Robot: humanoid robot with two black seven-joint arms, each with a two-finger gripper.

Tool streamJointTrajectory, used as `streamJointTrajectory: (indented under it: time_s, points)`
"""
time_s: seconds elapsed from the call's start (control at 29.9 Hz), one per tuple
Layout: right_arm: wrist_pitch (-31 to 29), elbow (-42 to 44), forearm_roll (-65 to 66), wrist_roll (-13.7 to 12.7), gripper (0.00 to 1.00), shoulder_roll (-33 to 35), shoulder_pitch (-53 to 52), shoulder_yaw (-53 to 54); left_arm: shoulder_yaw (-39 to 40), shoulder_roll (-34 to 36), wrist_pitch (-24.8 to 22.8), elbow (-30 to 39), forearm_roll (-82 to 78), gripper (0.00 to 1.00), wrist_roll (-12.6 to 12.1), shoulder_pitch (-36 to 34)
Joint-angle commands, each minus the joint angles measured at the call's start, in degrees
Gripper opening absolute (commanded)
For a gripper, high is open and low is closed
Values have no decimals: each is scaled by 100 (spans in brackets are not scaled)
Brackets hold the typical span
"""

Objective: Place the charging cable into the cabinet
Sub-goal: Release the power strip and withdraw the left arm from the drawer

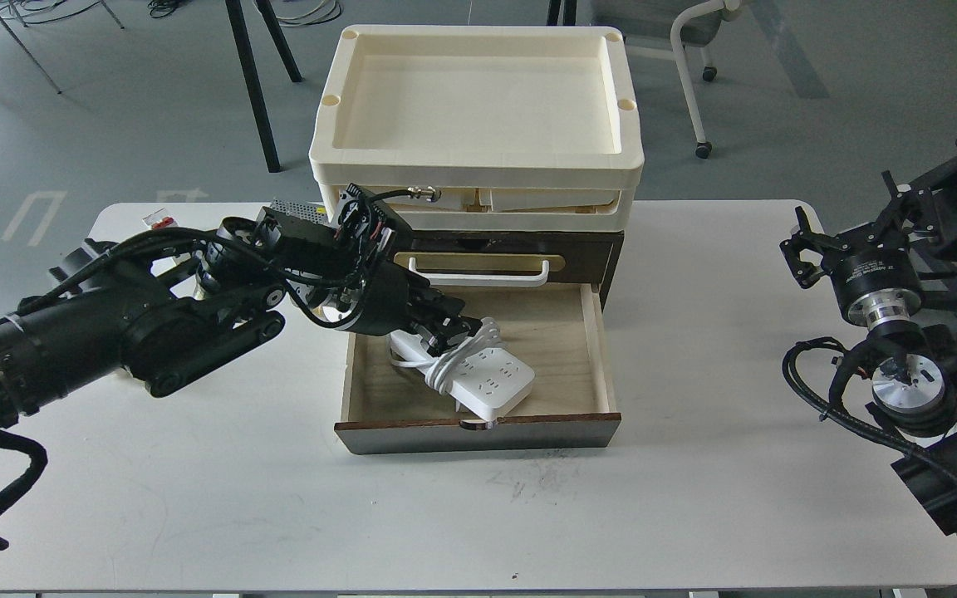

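Item: charging cable [488, 384], a flat white power strip with its thick white cord wound about the middle, lying diagonally inside the open lower drawer of the cabinet [478, 435], socket face up, one end toward 10 o'clock and the other toward 4 o'clock, resting on the pale wood floor in the left half of the drawer. Holder, if any: left gripper [452, 330], reaching in from 9 o'clock and sitting over the cord bundle at the strip's upper-left end; the dark fingertips merge with the wound cord there and I cannot tell whether they still grip the strip and cord or have already let go. Right gripper [802, 253], at 3 o'clock, well apart from the cabinet, idle; its jaws stand wide open. Upper drawer with white handle [478, 272]: closed. Cream trays [478, 100]: stacked on the cabinet top at 12 o'clock. Progress, as judged: the cable is essentially placed in the drawer. Remaining: lifting the arm clear, and probably pushing the drawer closed.
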State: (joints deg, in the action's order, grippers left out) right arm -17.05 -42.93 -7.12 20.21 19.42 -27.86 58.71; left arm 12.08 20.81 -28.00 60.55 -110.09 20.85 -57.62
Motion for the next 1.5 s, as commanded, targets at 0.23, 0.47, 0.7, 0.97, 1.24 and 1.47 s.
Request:
streamJointTrajectory:
  time_s: [0.23, 0.47, 0.7, 0.97, 1.24, 1.47]
  points:
    - [-9, 4, 0, 0, 100, 0, 0, 0, 1119, 55, 0, 1222, 1225, 87, 420, 67]
    - [-9, 4, 0, 0, 100, 0, -9, 0, 2279, -130, 0, 1258, 3596, 100, 262, -3]
    - [43, 65, 0, -8, 100, 0, -52, 8, 3580, -25, 0, 661, 6566, 100, -387, -285]
    - [272, 74, 0, -70, 100, 0, -96, 8, 4346, 415, 0, -1297, 9169, 100, -1135, -206]
    - [237, 39, 0, -421, 100, 0, -123, 0, 4346, 574, 0, -2793, 10841, 100, -1153, 364]
    - [211, 56, 0, -430, 100, 0, -220, 8, 4355, 521, 0, -2970, 11175, 100, -1127, 1217]
